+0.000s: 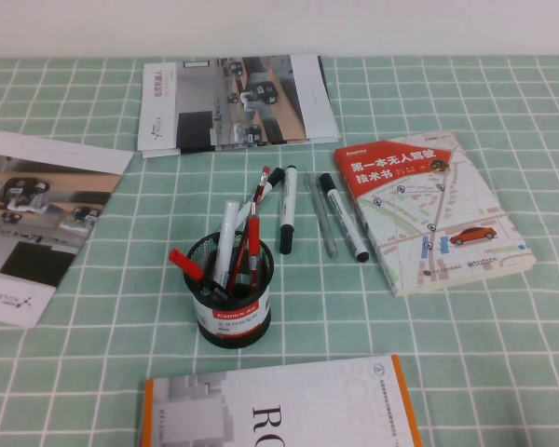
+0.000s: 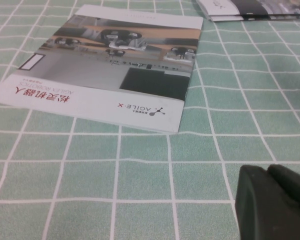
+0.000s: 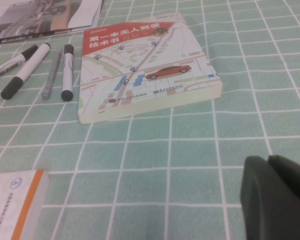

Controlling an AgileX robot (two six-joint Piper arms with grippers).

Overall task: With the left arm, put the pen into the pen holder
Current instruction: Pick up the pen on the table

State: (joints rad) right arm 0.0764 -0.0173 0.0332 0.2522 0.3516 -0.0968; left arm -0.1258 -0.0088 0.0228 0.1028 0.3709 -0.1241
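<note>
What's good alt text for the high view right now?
A black mesh pen holder stuffed with pens stands mid-table on a green checked cloth; three markers and a grey pen lie behind it. A red-topped book and brochures surround them. Neither the left tool nor the right tool shows here.

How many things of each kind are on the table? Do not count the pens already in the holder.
Loose pens: 4
Books: 2
Brochures: 2
Pen holder: 1
Total: 9
The left gripper is low over the cloth near the left brochure. The right gripper is low near the red book.
</note>
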